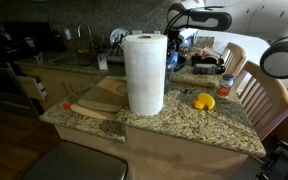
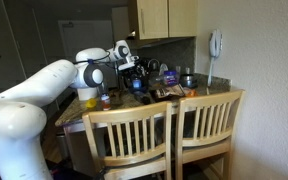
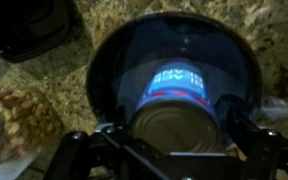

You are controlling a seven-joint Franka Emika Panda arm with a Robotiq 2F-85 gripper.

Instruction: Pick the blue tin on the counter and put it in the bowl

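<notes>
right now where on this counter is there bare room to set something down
Bare granite lies along the near edge, in front of the paper-towel roll, between the cutting board and the yellow object. Crowded: behind the roll, where the jaws are open around the blue tin in the bowl, with a bag of nuts beside it.

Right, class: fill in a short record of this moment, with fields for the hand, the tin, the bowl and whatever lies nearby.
hand: the hand is open around the blue tin
tin position: standing in the bowl
bowl: dark, round, standing on the granite counter
nearby: bag of nuts beside the bowl
task state: tin released
</notes>
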